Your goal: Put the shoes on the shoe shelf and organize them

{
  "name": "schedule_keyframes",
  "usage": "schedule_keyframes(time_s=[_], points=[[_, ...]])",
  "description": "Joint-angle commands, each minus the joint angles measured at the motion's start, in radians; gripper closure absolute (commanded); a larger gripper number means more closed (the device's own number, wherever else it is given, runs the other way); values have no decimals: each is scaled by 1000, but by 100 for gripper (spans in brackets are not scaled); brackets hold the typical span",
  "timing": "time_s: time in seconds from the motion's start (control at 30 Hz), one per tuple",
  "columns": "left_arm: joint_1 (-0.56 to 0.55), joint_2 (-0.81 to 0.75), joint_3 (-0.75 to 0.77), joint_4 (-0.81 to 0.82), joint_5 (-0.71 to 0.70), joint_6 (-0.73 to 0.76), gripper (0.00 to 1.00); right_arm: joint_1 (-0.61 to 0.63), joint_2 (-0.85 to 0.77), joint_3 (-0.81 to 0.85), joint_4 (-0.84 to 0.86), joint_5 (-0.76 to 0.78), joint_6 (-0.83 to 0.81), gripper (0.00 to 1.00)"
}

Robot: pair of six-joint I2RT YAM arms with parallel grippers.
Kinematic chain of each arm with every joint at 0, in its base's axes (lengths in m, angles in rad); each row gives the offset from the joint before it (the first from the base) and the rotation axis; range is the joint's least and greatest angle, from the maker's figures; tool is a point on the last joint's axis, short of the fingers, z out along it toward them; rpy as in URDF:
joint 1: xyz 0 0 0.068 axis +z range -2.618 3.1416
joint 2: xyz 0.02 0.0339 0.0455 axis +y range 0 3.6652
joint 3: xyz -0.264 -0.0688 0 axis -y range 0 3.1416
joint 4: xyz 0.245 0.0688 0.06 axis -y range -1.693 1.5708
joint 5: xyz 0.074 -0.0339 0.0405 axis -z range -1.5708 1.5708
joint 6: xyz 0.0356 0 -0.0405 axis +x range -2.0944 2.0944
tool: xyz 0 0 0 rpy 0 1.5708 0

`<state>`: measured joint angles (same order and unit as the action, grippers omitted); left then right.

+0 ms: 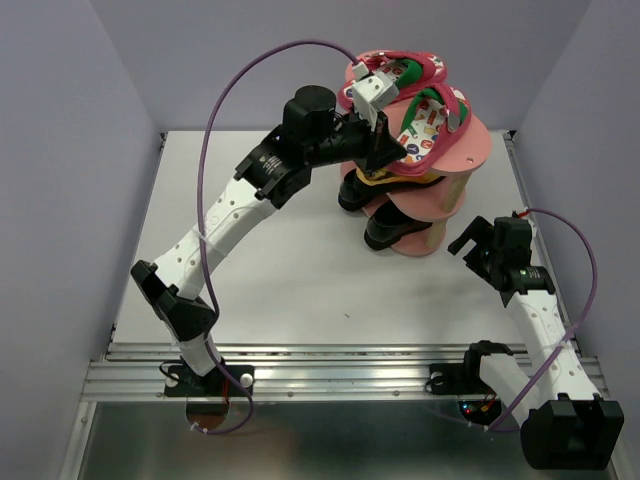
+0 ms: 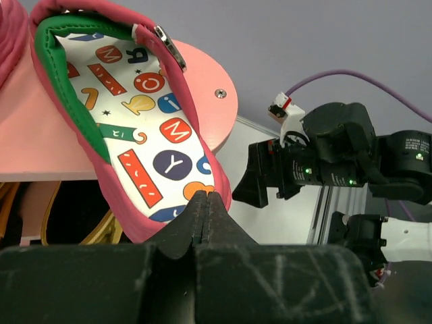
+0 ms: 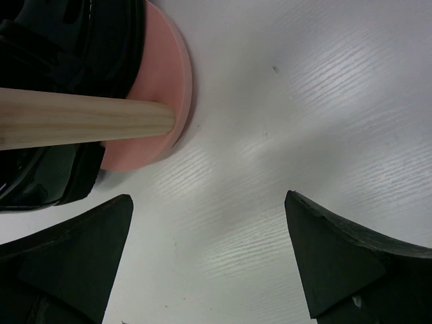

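My left hand [image 2: 206,200] is clenched, its two fingers pressed flat together with nothing between them. The tips sit right at the near rim of a pink flip-flop [image 2: 152,135], and I cannot tell whether they touch it. Shut like this, the hand makes a blunt pusher, which I judge suits squaring the flip-flop up, not lifting it.

That flip-flop lies footbed up on the top board of the shoe shelf [image 1: 470,152]. Its near end seems to hang past the board's edge towards me, so a nudge farther on looks due. The other flip-flop [image 1: 400,68] lies just beside it on the far side of the same board.

Below, a gold loafer [image 2: 101,233] shows on the middle board. The black loafers [image 1: 385,232] sit on the bottom one, jutting out to the left. With every pair on its own tier, I reckon only tidying is left.

My right hand [image 3: 208,199] is released, its fingers spread wide and holding nothing. It hangs low over the table [image 1: 280,270], just right of the shelf's bottom board and wooden post [image 3: 81,118], and apart from the shelf.
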<state>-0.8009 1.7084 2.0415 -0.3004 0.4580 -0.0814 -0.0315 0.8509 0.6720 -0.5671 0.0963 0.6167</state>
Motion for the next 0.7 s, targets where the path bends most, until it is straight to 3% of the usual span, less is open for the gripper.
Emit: schedule_keyframes(time_s=[0.0, 0.67], points=[[-11, -75, -15, -54, 11, 77, 100, -2, -7, 5, 49, -6, -18, 0], [-57, 122, 160, -201, -145, 166, 100, -2, -21, 12, 36, -1, -17, 0]])
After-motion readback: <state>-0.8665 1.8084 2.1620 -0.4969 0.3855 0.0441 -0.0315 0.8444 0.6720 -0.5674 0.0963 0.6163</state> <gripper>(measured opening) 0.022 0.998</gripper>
